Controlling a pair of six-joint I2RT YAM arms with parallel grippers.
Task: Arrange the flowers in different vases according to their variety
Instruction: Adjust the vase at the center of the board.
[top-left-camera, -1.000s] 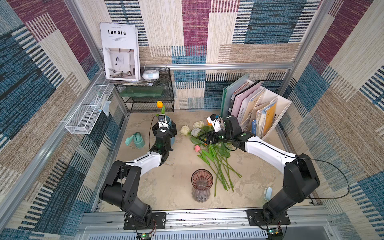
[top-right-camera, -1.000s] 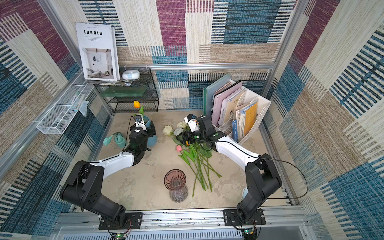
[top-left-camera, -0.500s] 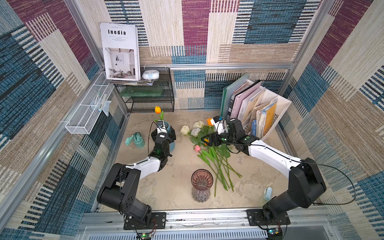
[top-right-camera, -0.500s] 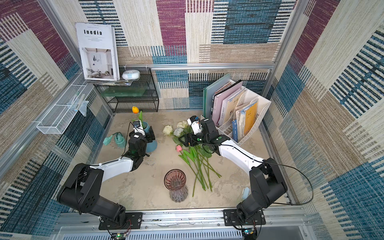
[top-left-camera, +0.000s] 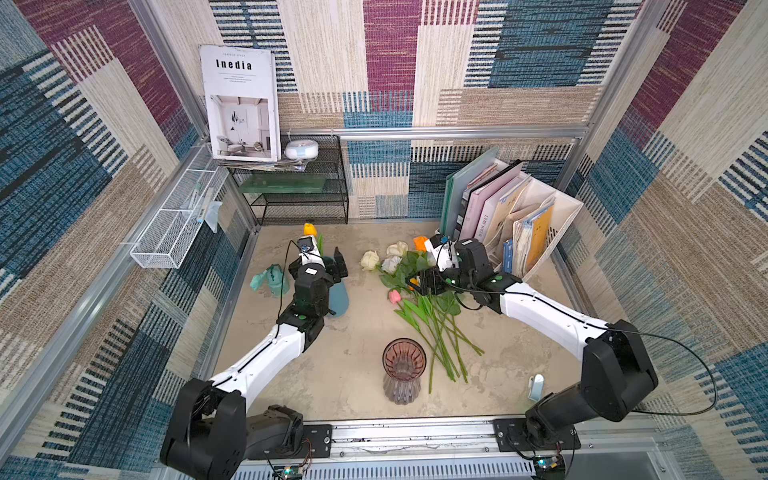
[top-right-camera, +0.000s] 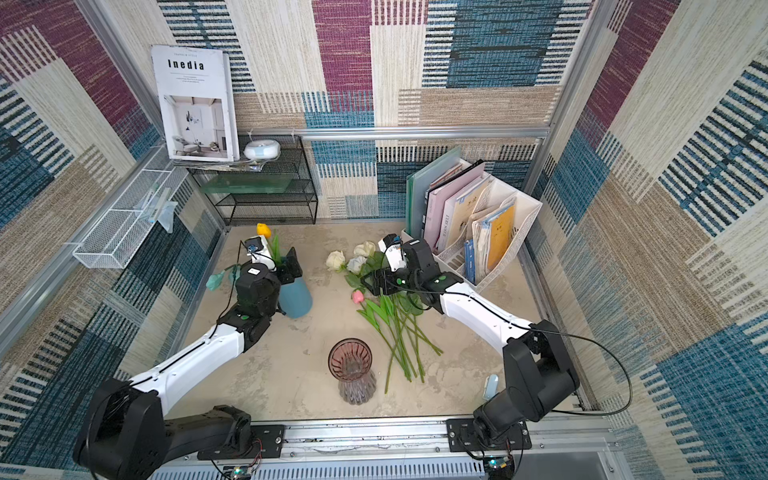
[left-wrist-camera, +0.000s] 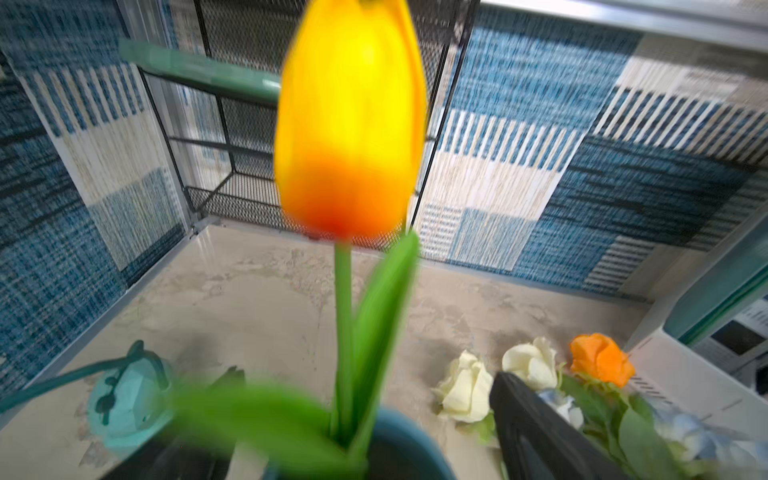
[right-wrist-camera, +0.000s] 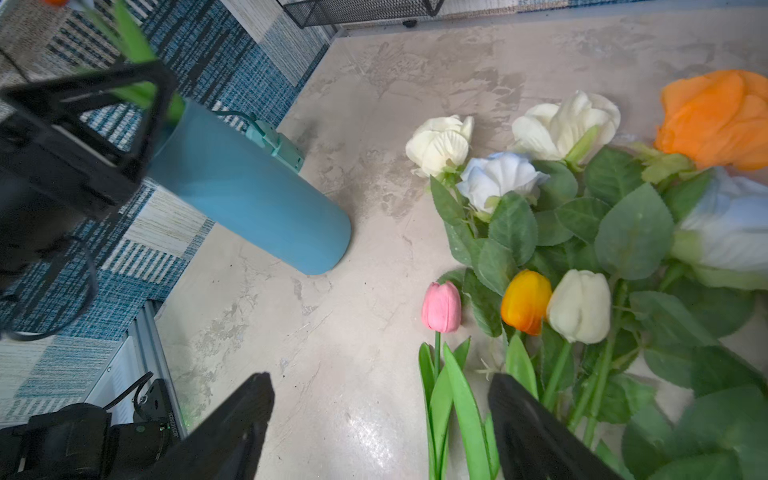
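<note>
An orange-yellow tulip stands in the blue vase at the back left. My left gripper is open around the vase mouth, its fingers apart from the stem. The other flowers lie in a heap mid-table: a pink tulip, an orange tulip, a white tulip and the roses. My right gripper hangs open over the tulips, the pink tulip's leaves between its fingers. The purple glass vase stands empty at the front.
A teal watering can sits left of the blue vase. A black wire shelf is at the back, a white file rack at the back right, and a wire basket hangs on the left wall. A small pale object lies front right.
The tulip has sunk lower into the blue vase and my left jaws have spread wider. My right gripper has come forward and down over the tulips in the heap.
</note>
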